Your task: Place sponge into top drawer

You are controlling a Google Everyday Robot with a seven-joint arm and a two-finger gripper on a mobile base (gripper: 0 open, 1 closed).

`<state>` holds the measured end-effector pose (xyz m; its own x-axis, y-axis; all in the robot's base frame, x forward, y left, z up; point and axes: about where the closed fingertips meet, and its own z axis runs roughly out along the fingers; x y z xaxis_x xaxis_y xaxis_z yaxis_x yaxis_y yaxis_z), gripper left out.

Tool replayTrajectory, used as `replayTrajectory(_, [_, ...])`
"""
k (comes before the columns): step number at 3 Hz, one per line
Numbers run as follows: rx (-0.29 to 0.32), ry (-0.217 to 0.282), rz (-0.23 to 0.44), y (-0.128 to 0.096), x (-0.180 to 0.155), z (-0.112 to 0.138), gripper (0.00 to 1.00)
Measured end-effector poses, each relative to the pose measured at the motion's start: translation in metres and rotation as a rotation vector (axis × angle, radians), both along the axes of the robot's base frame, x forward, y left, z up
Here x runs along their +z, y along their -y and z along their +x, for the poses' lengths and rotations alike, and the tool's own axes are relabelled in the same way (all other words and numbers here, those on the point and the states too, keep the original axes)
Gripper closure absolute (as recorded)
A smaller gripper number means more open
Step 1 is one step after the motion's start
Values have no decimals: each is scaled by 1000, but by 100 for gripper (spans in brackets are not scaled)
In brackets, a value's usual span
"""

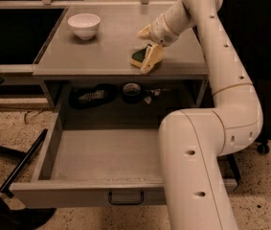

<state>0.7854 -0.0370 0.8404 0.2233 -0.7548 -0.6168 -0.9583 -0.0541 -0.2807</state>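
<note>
The sponge [138, 56], yellow with a dark green top, is at the front right of the grey tabletop [111, 42], near its front edge. My gripper [147, 60] reaches down from the upper right and its cream fingers [152, 57] are still open around the sponge. The top drawer [101, 157] is pulled fully open below the tabletop. Its front part is bare and its dark pull handle [125, 197] is at the centre of the front panel. My arm's lower link covers the drawer's right part.
A white bowl [84, 25] stands at the back left of the tabletop. Dark items, a roll of tape [132, 89] among them, lie inside the drawer, at its back. A dark chair base [10, 166] is on the speckled floor at the left.
</note>
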Motion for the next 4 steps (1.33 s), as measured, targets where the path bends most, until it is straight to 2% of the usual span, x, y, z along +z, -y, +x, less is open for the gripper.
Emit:
replayTrajectory(3, [-9, 8, 5, -2, 3, 2, 88])
replayTrajectory(4, [47, 44, 13, -21, 16, -4, 100])
